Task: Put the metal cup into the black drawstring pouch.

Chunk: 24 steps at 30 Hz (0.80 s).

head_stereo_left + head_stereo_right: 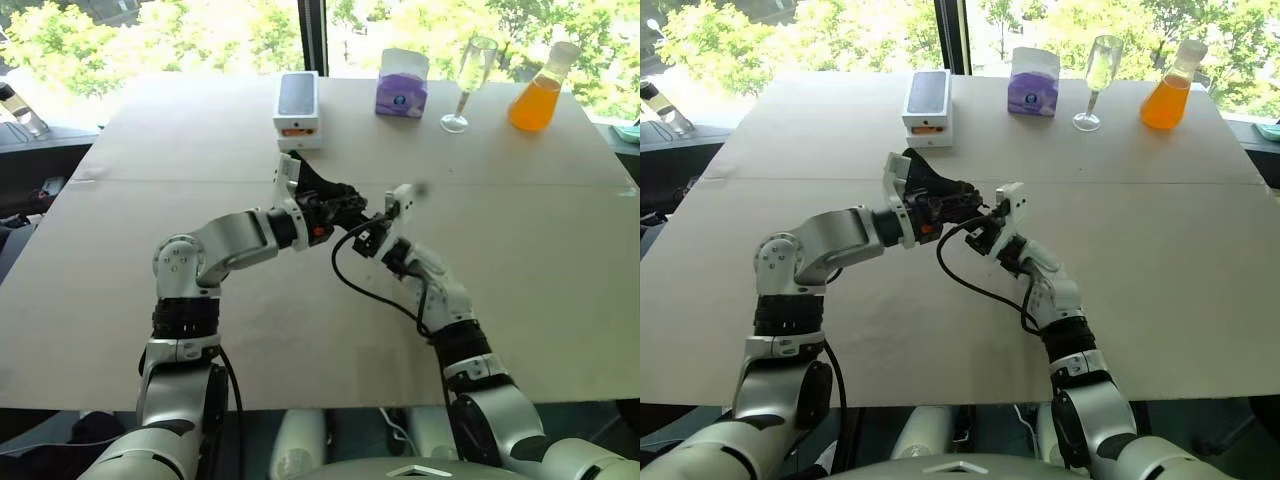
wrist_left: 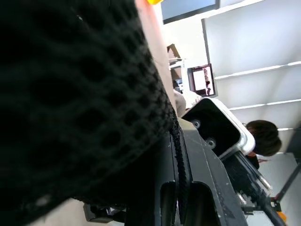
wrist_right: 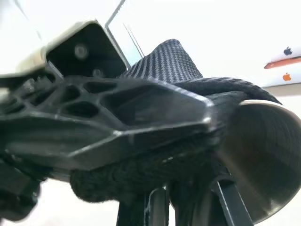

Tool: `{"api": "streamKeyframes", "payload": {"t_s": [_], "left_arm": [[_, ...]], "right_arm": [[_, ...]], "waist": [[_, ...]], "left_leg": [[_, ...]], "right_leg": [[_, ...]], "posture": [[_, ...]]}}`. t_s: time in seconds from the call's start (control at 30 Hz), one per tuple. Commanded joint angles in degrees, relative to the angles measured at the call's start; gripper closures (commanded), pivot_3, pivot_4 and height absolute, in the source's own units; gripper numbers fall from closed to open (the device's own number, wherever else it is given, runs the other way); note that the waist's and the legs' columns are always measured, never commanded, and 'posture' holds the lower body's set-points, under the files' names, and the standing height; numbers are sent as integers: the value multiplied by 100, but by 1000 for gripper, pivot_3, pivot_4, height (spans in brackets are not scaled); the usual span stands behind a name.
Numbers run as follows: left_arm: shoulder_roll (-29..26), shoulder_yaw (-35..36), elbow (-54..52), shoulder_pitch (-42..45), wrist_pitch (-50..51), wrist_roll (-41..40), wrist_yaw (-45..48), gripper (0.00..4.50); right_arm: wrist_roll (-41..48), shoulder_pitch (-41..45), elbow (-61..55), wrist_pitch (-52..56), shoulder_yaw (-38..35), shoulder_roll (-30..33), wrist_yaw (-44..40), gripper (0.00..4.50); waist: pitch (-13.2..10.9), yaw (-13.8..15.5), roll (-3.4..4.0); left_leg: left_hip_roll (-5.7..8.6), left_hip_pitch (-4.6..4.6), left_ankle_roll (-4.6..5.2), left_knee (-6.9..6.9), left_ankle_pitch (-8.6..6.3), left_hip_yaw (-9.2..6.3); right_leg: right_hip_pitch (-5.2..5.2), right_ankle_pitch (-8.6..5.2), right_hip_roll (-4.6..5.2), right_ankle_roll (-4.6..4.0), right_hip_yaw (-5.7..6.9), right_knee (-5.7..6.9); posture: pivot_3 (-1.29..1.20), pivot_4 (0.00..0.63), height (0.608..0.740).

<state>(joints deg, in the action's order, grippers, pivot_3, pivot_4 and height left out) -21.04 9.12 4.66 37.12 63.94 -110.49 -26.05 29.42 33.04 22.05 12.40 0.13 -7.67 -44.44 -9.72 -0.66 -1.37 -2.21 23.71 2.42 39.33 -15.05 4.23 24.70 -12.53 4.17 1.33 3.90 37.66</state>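
Both grippers meet above the middle of the table on the black drawstring pouch (image 1: 318, 186), which hangs off the surface between them. My left gripper (image 1: 348, 212) is shut on the pouch's fabric; its mesh weave (image 2: 70, 103) and thin cord (image 2: 178, 155) lie along the fingers. My right gripper (image 1: 373, 238) is shut on the pouch's lower fabric (image 3: 155, 174) from the other side. The metal cup (image 3: 265, 155) shows as a shiny steel curve right beside the right fingers, with the pouch's rim (image 3: 221, 89) curving over it. How deep it sits in the pouch I cannot tell.
Along the table's far edge stand a white phone box (image 1: 297, 108), a purple tissue box (image 1: 402, 85), a tall clear stemmed glass (image 1: 470, 80) and a flask of orange liquid (image 1: 540, 95). A black cable (image 1: 365, 290) loops under the right wrist.
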Motion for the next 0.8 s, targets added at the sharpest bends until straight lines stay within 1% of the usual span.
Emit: {"api": "streamKeyframes", "payload": {"t_s": [0.03, 0.1, 0.17, 0.3, 0.4, 0.5, 0.63, 0.7, 0.8], "left_arm": [[319, 236, -248, 202, -8, -251, -65, 4500], [664, 430, -321, 202, -93, -251, -212, 4500], [879, 599, -402, 155, -89, -251, -381, 4500], [1083, 851, -605, 13, 32, -251, -595, 4500], [1250, 814, -768, -105, 123, -251, -681, 4500], [1520, 692, -896, -94, 83, -251, -851, 4500], [1880, 534, -893, 37, 65, -251, -1068, 4500], [1954, 436, -838, 103, 122, -251, -1082, 4500], [2015, 408, -794, 54, 167, -251, -1112, 4500]], "right_arm": [[509, 35, -236, 501, -226, -234, 163, 4487], [902, 140, -156, 850, -464, -418, 402, 4487], [1151, 162, -153, 1051, -556, -481, 520, 4487], [1010, 140, -238, 952, -379, -369, 703, 4487], [489, 133, -322, 616, 128, -245, 544, 4487], [-419, 265, -247, -117, 814, -168, 430, 4487], [-1847, 636, 281, -1658, 1559, -164, 526, 4487], [-2270, 837, 586, -2226, 1715, -255, 537, 4487], [-2509, 1045, 991, -2737, 1673, -441, 470, 4487]], "waist": [[0, -2, 0], [0, 4, 0], [0, 8, -1], [0, 0, 0], [0, -9, -1], [0, 2, -1], [1, 9, -2], [1, 8, -2], [0, 6, -3]], "left_leg": [[0, 1, 0, 0, 0, 0], [1, 1, 0, 0, 0, 2], [2, 2, 1, 0, 0, 2], [2, 3, 2, 0, -1, 2], [1, 2, 2, -1, -1, 3], [1, 3, 2, 0, -1, 2], [3, 2, 2, 0, -1, 4], [3, 2, 2, 0, 0, 2], [3, 2, 1, 1, 0, 4]], "right_leg": [[0, 0, -1, 0, 0, 0], [0, 0, -1, 0, 0, 0], [0, 0, 0, 0, -1, -2], [0, 0, -2, 0, -1, -2], [1, 0, -3, 1, -3, -2], [1, 0, -4, 1, -2, -2], [1, 0, -3, 2, -1, -4], [0, 0, -4, 2, 1, -4], [0, 0, -5, 2, 3, -4]], "posture": [[0, 150, 737], [0, 150, 737], [0, 150, 737], [0, 150, 737], [0, 150, 737], [0, 150, 737], [0, 150, 737], [0, 150, 737], [0, 150, 737]]}}
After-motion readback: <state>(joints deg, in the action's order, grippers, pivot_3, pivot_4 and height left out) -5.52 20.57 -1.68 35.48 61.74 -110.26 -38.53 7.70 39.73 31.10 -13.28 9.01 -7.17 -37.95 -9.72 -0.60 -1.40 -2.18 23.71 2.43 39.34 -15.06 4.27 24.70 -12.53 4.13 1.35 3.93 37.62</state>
